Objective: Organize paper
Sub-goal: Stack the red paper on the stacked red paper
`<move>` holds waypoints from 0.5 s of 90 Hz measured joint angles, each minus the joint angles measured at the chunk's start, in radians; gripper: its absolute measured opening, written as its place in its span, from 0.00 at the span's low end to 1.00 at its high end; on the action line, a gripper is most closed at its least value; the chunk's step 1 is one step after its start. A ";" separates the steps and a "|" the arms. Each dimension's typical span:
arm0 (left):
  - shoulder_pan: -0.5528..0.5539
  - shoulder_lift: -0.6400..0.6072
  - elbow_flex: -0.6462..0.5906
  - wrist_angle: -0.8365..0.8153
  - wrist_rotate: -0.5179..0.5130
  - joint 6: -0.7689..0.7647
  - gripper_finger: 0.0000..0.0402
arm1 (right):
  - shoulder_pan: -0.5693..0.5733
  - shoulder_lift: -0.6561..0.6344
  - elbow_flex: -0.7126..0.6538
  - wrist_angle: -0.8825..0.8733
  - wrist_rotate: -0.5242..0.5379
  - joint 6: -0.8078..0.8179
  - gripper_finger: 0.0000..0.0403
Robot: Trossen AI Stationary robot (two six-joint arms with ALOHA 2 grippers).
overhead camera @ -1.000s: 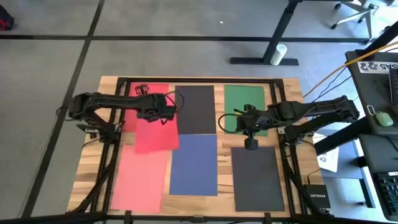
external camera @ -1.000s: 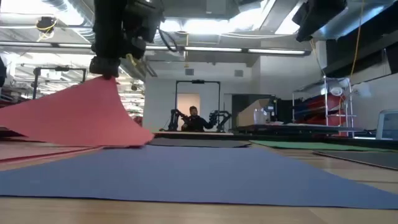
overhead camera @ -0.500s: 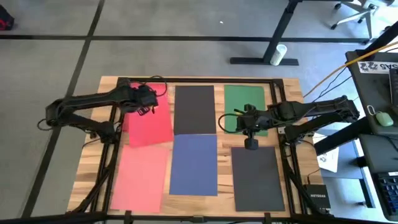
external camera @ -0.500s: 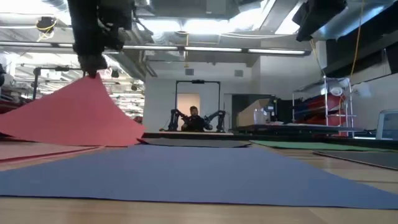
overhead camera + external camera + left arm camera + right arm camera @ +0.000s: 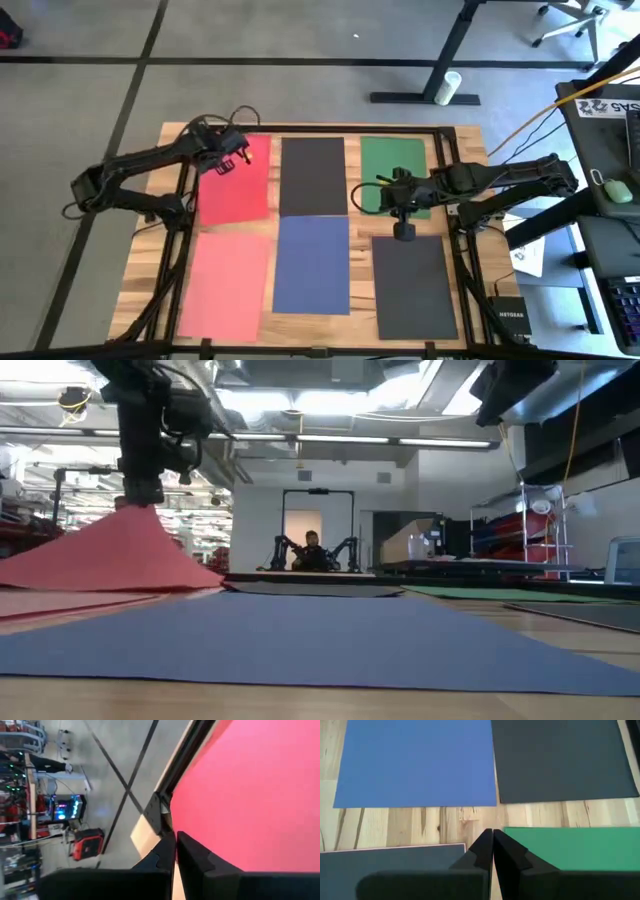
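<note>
left gripper [image 5: 228, 160] pinched closed, arm stretched far forward; right gripper [image 5: 402, 231] (idle) also closed, mid-table.

A grey floor [image 5: 90, 90] crossed by dark lines [image 5: 130, 95] surrounds the wooden desk [image 5: 470, 300]. At far right stand a second desk's leg [image 5: 445, 60] and a chair base [image 5: 570, 20]. Strip lights [image 5: 330, 442] line the ceiling; a person [image 5: 311, 550] sits by a far doorway [image 5: 300, 525].

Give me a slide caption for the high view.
Left gripper holds the red sheet at its far edge; right gripper waits shut.
</note>
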 joint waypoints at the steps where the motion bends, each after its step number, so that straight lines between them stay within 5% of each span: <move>1: 0.005 0.000 0.000 0.005 0.000 0.012 0.00 | 0.000 0.000 0.000 0.000 0.000 0.000 0.00; 45: 0.067 0.011 0.000 0.229 -0.018 0.296 0.00 | -0.001 0.000 0.000 0.004 0.002 -0.001 0.00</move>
